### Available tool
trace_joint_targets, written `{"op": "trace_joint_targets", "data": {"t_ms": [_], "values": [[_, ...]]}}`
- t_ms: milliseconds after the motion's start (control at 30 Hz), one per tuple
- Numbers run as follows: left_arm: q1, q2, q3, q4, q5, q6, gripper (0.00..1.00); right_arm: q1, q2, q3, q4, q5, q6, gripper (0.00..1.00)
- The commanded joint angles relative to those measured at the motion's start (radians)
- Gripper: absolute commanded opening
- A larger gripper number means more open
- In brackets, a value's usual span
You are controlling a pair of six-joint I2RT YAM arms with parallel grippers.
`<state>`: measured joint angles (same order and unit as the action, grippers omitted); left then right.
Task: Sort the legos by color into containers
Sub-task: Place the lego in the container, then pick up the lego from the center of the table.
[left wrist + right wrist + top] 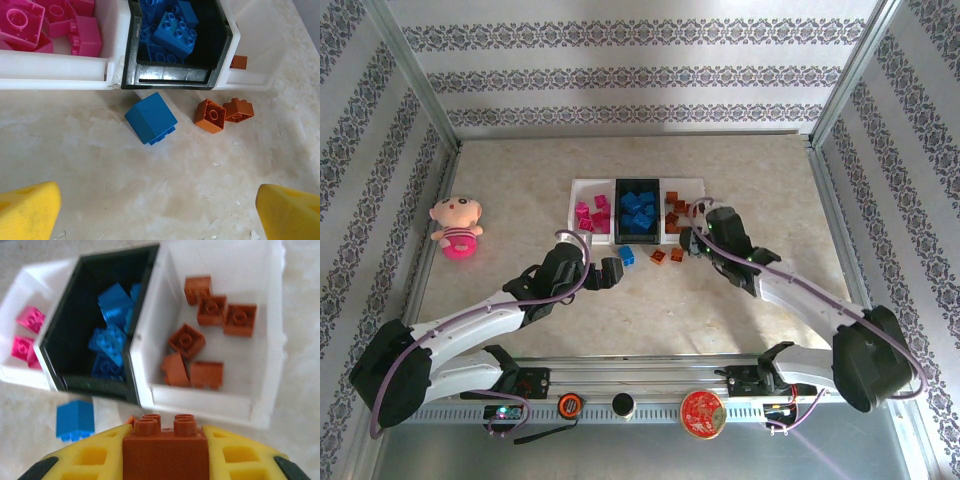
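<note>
The containers stand in a row at the table's middle back: a white tray [582,188] holding pink legos [590,215], a black tray [638,183] holding blue legos [172,30], and a white tray [210,401] holding several orange-brown legos [186,341]. In front of them lie a loose blue brick [150,118] and two orange bricks [210,115] [238,109]. My left gripper [160,212] hovers open just short of the blue brick, nothing between its yellow fingers [27,210]. My right gripper [165,432] is shut on an orange-brown brick [165,455], studs up, just before the right tray's front wall.
A pink plush doll [456,226] sits at the far left of the table. Metal frame posts [420,90] and patterned walls close in the sides and back. The arm bases and a rail [640,385] run along the near edge.
</note>
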<state>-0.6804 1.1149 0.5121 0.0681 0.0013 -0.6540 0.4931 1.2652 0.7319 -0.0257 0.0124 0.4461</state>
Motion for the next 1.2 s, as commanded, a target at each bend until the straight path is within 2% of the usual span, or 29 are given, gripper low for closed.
{"op": "trace_joint_targets", "data": {"t_ms": [0,300,500,633,867,1167], "values": [[0.005,-0.027,-0.015,0.004,-0.020,-0.022,1.00,-0.032,0.127,0.114,0.006,0.018,-0.049,0.27],[0.005,-0.046,-0.019,-0.008,-0.006,-0.022,1.00,-0.086,0.392,0.323,0.023,0.010,-0.060,0.30],[0.005,-0.047,-0.018,-0.018,-0.014,-0.022,1.00,-0.112,0.440,0.380,0.007,0.015,-0.041,0.55],[0.006,-0.046,-0.018,-0.024,-0.018,-0.019,1.00,-0.115,0.395,0.365,0.007,-0.003,-0.040,0.63],[0.006,-0.039,-0.019,-0.019,-0.025,-0.017,1.00,-0.084,0.218,0.228,0.028,-0.042,-0.013,0.65],[0.007,-0.027,-0.020,-0.012,-0.018,-0.027,1.00,0.040,0.010,-0.003,0.029,-0.012,0.017,0.66]]}}
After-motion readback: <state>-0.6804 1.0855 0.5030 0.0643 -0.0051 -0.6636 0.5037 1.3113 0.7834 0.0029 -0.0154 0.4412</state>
